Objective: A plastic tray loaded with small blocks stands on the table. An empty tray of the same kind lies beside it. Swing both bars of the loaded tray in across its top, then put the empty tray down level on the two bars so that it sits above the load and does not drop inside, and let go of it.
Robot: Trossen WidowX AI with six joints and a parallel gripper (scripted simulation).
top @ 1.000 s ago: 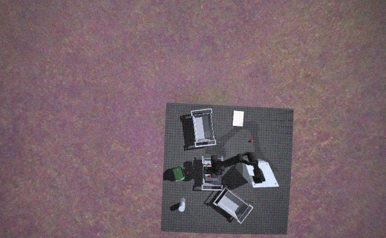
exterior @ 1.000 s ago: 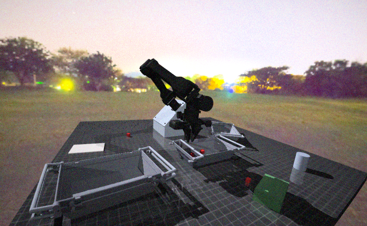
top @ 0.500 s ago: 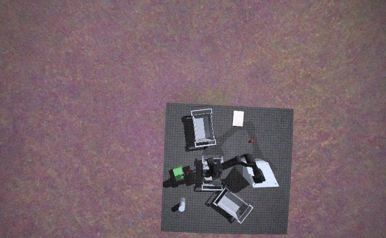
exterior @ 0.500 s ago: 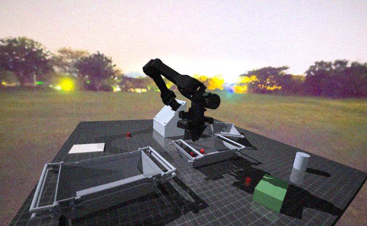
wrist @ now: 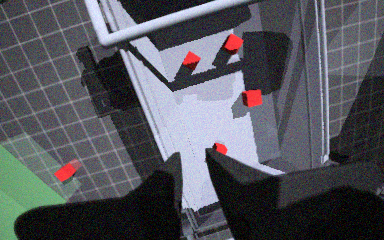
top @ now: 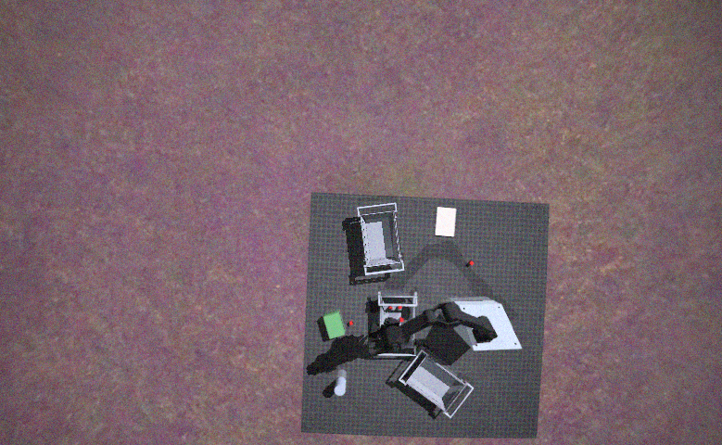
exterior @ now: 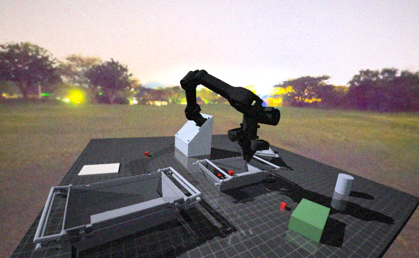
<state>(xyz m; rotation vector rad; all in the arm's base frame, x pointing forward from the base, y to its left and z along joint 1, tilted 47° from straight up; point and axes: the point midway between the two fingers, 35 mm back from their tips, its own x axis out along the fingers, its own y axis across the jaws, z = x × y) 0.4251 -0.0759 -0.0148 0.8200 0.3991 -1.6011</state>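
Observation:
The loaded tray (exterior: 240, 182) (wrist: 204, 120) stands mid-table with several red blocks (wrist: 252, 98) on its floor. Its far wire bar (top: 398, 295) (exterior: 212, 168) (wrist: 169, 22) lies in across the top and throws a shadow on the floor. The other bar (exterior: 265, 162) runs across the end by my gripper; I cannot tell how far in it sits. My gripper (top: 389, 344) (exterior: 246, 159) (wrist: 193, 156) hangs low over that end, fingers nearly together with nothing between them. One empty tray (top: 433, 383) (exterior: 265, 152) lies just beyond it.
A larger empty tray (top: 378, 239) (exterior: 115, 204) lies further off. A green block (top: 332, 324) (exterior: 308, 219) (wrist: 9, 185), a white cylinder (top: 341, 382) (exterior: 342, 188), a flat white plate (top: 445, 222) (exterior: 99, 169) and two loose red blocks (exterior: 283, 205) (exterior: 146, 153) lie around. The arm's base (exterior: 193, 137) stands behind.

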